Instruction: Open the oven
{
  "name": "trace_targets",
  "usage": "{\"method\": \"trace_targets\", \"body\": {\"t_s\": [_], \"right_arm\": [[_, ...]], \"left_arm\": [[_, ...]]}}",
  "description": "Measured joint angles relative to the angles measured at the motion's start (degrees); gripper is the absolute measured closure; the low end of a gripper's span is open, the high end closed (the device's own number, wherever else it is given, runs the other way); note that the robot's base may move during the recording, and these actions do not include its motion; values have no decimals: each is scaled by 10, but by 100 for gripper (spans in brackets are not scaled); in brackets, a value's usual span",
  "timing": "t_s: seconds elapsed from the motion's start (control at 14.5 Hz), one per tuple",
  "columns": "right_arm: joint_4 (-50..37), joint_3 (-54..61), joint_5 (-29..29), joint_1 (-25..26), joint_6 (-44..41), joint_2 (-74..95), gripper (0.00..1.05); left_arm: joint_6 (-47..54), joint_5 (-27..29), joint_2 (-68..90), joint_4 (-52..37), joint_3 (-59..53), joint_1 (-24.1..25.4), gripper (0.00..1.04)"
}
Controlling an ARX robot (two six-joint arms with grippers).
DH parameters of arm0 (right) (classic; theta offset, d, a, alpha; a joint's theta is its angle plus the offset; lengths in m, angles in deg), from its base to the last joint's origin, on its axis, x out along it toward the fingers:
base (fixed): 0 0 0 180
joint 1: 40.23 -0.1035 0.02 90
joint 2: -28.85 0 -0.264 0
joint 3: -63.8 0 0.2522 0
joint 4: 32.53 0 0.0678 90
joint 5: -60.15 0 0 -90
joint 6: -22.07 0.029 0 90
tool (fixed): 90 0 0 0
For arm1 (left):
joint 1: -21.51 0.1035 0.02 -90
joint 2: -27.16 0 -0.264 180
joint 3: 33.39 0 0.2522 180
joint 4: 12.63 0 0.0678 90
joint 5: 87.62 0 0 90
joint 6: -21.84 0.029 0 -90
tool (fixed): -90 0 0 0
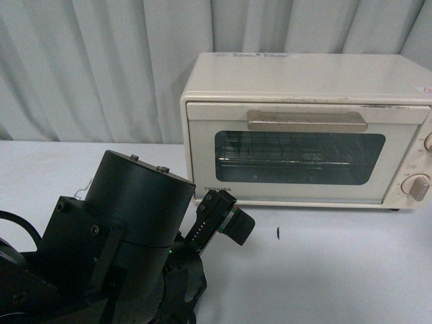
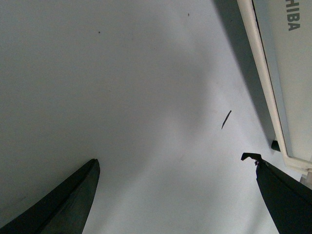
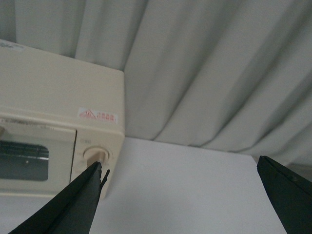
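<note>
oven (image 1: 304, 128): is sitting on the white table (image 1: 337, 270), toward the right of the front view, backing onto the pale curtain (image 1: 88, 67).
door (image 1: 300, 158): is standing shut and upright, with its beige handle (image 1: 307, 121) running along the top edge; a wire rack (image 1: 283, 158) is showing through the glass.
knobs (image 1: 416, 187): are sitting at the oven's right end, partly cut off by the frame edge.
left gripper (image 2: 171, 159): is hanging over the table just in front of the oven's lower left corner, not touching it; its jaws are gaping wide with nothing between them.
right gripper (image 3: 179, 161): is showing only in its own wrist view, pointing at the oven's right end and the curtain beyond; its jaws are spread wide and holding nothing.
dark mark (image 1: 278, 233): is lying on the table in front of the oven, near the left gripper.
</note>
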Motion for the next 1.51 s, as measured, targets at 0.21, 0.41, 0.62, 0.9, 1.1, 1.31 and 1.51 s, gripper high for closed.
{"method": "trace_targets", "body": {"t_s": [0.21, 0.41, 0.62, 0.9, 1.1, 1.31, 1.51], "right_arm": [[-18, -181, 21, -38, -106, 295, 7], [9, -286, 24, -105, -235, 389, 37], [62, -301, 46, -136, -340, 406, 75], [142, -303, 102, -146, -457, 435, 103], [137, -321, 110, -153, -470, 461, 103], [148, -355, 117, -156, -472, 487, 103], [162, -377, 122, -157, -470, 507, 103]], "left_arm": [[0, -1, 0, 0, 0, 0, 7], [0, -2, 0, 0, 0, 0, 7], [0, -2, 0, 0, 0, 0, 7], [0, -2, 0, 0, 0, 0, 7], [0, -2, 0, 0, 0, 0, 7], [0, -2, 0, 0, 0, 0, 7], [0, -2, 0, 0, 0, 0, 7]]}}
